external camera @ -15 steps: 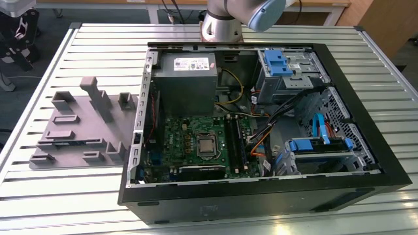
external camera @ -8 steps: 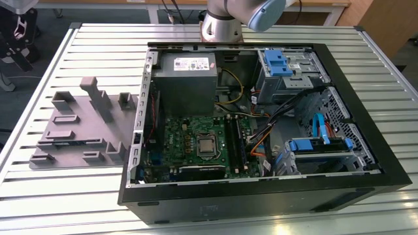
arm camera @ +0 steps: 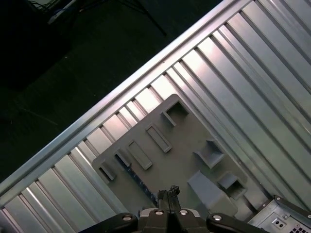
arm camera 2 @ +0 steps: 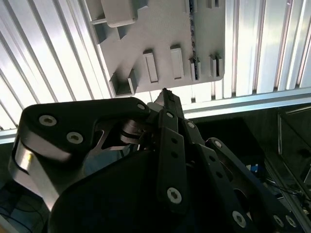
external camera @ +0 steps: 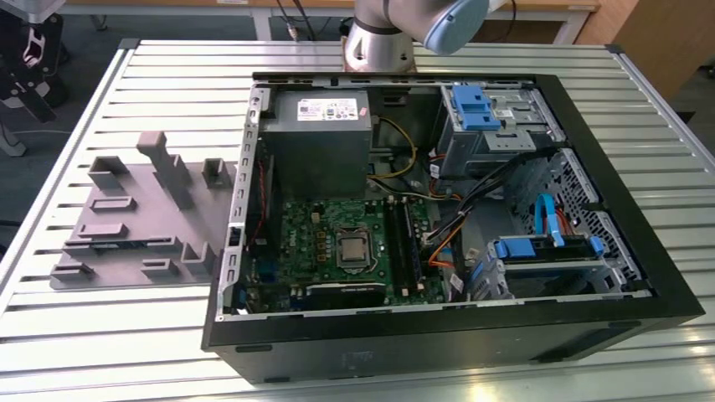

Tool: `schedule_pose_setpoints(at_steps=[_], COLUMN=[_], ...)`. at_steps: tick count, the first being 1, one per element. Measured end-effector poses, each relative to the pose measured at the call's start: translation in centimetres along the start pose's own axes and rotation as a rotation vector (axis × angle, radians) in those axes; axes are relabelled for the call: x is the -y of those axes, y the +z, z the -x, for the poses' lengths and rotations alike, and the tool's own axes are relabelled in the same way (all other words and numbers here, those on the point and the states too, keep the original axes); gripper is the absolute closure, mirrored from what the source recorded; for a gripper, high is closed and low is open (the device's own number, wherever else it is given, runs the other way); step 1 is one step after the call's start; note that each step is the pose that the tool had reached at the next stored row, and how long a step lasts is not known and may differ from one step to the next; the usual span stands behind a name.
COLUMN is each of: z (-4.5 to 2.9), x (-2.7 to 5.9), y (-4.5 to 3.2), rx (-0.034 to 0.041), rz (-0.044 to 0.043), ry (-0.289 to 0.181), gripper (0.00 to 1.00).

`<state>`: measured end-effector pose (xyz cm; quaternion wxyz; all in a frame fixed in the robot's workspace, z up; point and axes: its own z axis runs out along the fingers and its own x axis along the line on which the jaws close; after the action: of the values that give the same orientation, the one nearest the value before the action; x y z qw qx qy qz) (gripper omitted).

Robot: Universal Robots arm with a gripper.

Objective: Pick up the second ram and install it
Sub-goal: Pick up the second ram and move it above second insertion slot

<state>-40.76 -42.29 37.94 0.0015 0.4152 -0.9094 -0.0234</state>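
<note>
Hand (arm camera: 168,191) above tray (arm camera: 184,145), exterior view's computer case (external camera: 447,343)

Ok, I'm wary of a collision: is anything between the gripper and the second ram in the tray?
Nothing visible. The gripper hangs above the grey tray; the second ram stands on edge in its slot, with nothing over it.

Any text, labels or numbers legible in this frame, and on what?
Nothing is clear enough to quote.
White label on the power supply: print too small to read.
Small sticker on the computer case front: blurred.
Corner sticker on the case, first wrist view: too small to read.
</note>
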Motion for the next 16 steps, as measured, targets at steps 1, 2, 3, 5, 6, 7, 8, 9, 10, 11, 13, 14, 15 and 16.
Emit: schedule_pose_setpoints(at_steps=[1, 2, 3, 5, 6, 7, 8, 9, 10, 11, 13, 14, 15, 16], z=[0.0, 0.0, 0.0, 0.0, 0.0, 0.0, 0.0, 0.0, 0.0, 0.0, 0.0, 0.0, -0.01, -0.01], x=[0.0, 0.0, 0.0, 0.0, 0.0, 0.0, 0.0, 0.0, 0.0, 0.0, 0.0, 0.0, 0.0, 0.0], y=[0.0, 0.0, 0.0, 0.0, 0.0, 0.0, 0.01, 0.0, 0.0, 0.0, 0.0, 0.0, 0.0, 0.0], rx=[0.0, 0.0, -0.0002, -0.0002, -0.0005, -0.0008, -0.001, -0.0013, -0.0017, -0.0019, -0.0027, -0.0032, -0.0036, -0.004], rz=[0.0, 0.0, 0.0, 0.0001, 0.0001, 0.0002, 0.0003, 0.0005, 0.0006, 0.0007, 0.001, 0.0011, 0.0013, 0.0015], ry=[0.0, 0.0, -0.002, -0.007, -0.012, -0.018, -0.025, -0.032, -0.039, -0.046, -0.064, -0.073, -0.083, -0.093], gripper=[0.89, 0.89, 0.89, 0.89, 0.89, 0.89, 0.89, 0.89, 0.89, 0.89, 0.89, 0.89, 0.89, 0.89])
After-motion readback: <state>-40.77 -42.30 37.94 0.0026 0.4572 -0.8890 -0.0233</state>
